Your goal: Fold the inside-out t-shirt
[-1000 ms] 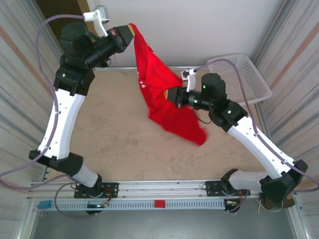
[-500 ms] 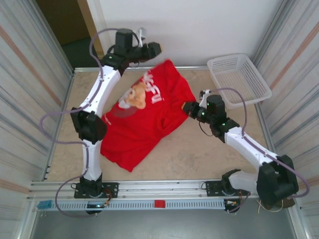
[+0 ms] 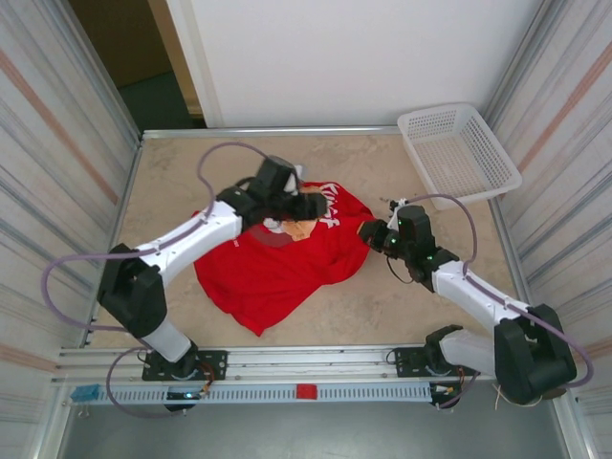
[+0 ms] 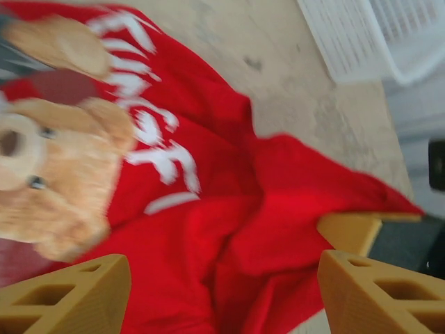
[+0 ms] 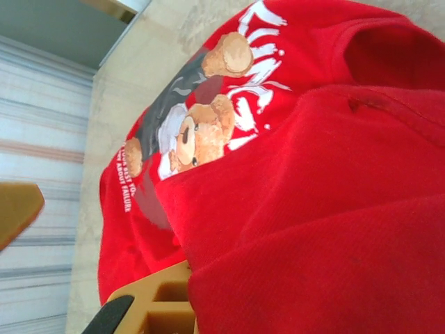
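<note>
noting we release: left tool (image 3: 316, 205) now open above the t-shirt (image 3: 273, 273), which has dropped print-up onto the bench (image 3: 172, 182); right tool (image 3: 368, 232) still pinches its edge. flattening comes next.

One t-shirt (image 3: 277, 273), one basket (image 3: 457, 151), two arms (image 3: 194, 233) (image 3: 475, 290).

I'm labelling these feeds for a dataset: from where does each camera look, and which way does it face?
Top external: fixed above and behind the bases, looking down on the table, red t-shirt and basket; both arms show.
Left wrist: on the left arm, looking down at the bear print; its tan jaws stand apart.
Right wrist: on the right arm, looking leftward across the t-shirt; one tan jaw shows beside bunched cloth, another at the left edge.
Shared: both wrist views show the bear print.
</note>
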